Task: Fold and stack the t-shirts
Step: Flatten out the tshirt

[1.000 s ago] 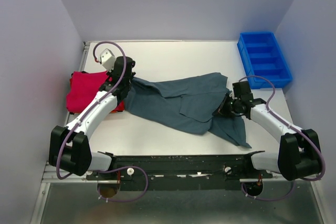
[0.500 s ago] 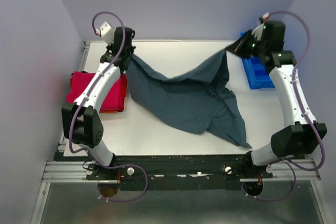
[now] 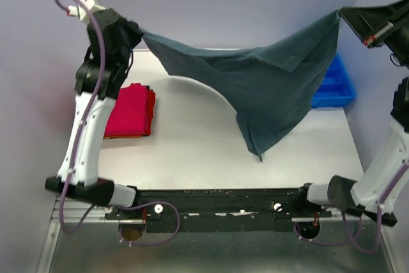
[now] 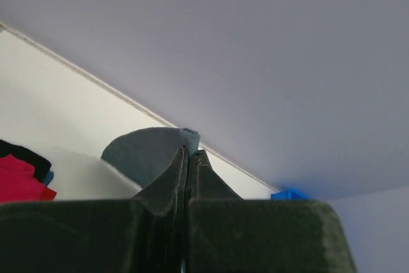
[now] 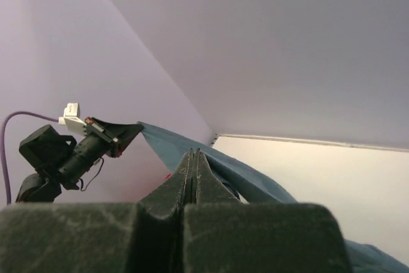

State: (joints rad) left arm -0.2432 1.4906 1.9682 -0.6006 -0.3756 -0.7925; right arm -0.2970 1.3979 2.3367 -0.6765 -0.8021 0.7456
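Two arms hold the dark slate grey-teal cloth t-shirt (image 3: pixel 268 87) stretched high over the white table (image 3: pixel 192 151), the left gripper (image 3: pixel 135 33) and the right gripper (image 3: pixel 345 17) taking opposite ends, probably to spread it for folding. The folded red cloth t-shirts (image 3: pixel 128 110) lie at the left. Left wrist view: the jaws are pinched on the shirt's edge. Right wrist view: they are likewise clamped on the cloth.

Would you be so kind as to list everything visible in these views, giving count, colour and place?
grey-teal t-shirt: one, dark slate grey-teal, stretched in the air between both grippers, sagging over the table's middle.
red t-shirts: count unclear, bright red, folded in a stack on the table's left side.
blue bin: one, blue, far right of the table, partly hidden behind the shirt.
table: one, white, in front of the arms.
left gripper: one, black, raised far left, shut on a shirt corner.
right gripper: one, black, raised far right, shut on the opposite corner.
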